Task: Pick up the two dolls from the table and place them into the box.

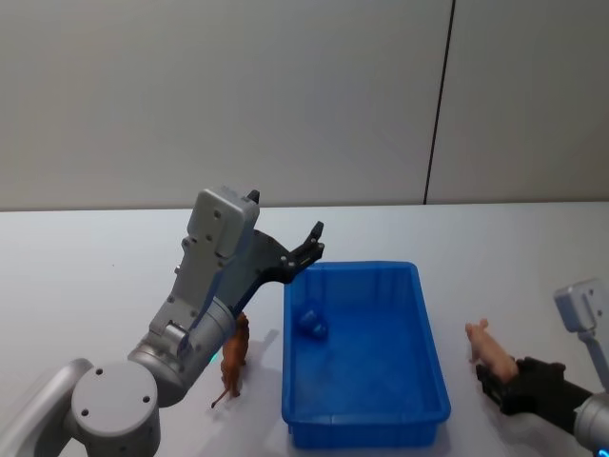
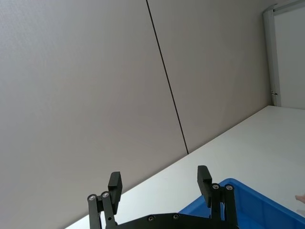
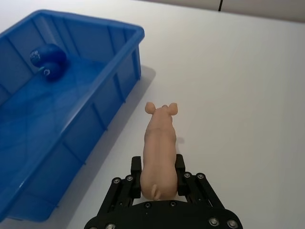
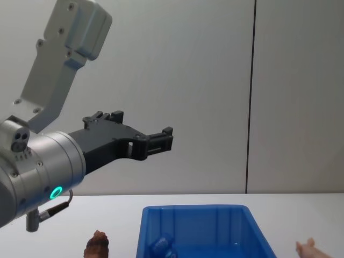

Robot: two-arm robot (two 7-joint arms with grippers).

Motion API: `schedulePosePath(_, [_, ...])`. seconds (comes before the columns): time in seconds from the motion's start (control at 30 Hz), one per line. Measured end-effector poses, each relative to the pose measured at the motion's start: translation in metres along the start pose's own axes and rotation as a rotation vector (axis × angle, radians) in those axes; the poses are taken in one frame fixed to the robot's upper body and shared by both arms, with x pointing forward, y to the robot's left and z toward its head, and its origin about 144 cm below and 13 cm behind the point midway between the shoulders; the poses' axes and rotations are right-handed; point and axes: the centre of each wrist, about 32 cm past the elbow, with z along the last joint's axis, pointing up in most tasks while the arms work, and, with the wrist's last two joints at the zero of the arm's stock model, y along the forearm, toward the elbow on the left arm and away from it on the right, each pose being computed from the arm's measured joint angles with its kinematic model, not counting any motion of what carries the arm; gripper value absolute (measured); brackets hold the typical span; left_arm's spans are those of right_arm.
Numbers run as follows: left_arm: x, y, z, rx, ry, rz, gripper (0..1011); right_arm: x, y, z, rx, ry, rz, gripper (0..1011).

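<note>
**Pink doll clamped right of the box, brown doll standing on its left**

We see the pink doll (image 3: 159, 138) as a pale peach pig figure with two small pointed ears, a smooth rounded back and a little curl of tail at the rear. It is to the right of the box (image 1: 433, 367), near its long wall but apart from it, with its snout pointing away from the gripper that has it. The right gripper (image 3: 158, 168) presses its black fingers (image 3: 137, 166) against the pig's flanks at the hindquarters, closed on it. We cannot tell whether the pig's feet touch the table (image 1: 86, 276), because its body hides them in the right wrist view.

The brown doll (image 1: 234, 357) is a knobbly orange-brown animal figure with thin legs and a thin tail. It stands upright on the table just beside the box's left wall. The left arm crosses in front of its upper part in the head view, and the chest view cuts it off at its lumpy top, so we cannot say what animal it is.

The left gripper (image 1: 311, 249) hangs in the air well above the table, over the left side of the box. Its fingers (image 2: 115, 183) are spread wide with nothing between them.

The box is bright blue and glossy, with ribbed inner walls. Inside it, near the far left corner, lies a small rounded blue object (image 3: 48, 61); we cannot make out what it is.
</note>
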Motion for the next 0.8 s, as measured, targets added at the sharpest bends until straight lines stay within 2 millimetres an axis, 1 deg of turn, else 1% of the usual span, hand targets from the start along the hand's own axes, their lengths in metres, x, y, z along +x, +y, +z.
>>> schedulePosePath(0.2, [0.0,0.0,0.0,0.0,0.0,0.0,1001,-0.001,-0.002,0.007,0.045,-0.043,-0.017,380])
schedulePosePath(0.4, [0.0,0.0,0.0,0.0,0.0,0.0,1001,-0.002,-0.004,0.019,0.109,-0.095,-0.028,379])
schedulePosePath(0.63, [0.0,0.0,0.0,0.0,0.0,0.0,1001,-0.004,-0.004,0.044,0.207,-0.149,-0.001,379])
schedulePosePath(0.67, [0.0,0.0,0.0,0.0,0.0,0.0,1001,-0.004,-0.004,0.044,0.207,-0.149,-0.001,379])
schedulePosePath(0.8, [0.0,0.0,0.0,0.0,0.0,0.0,1001,-0.006,0.0,0.059,0.251,-0.168,0.041,379])
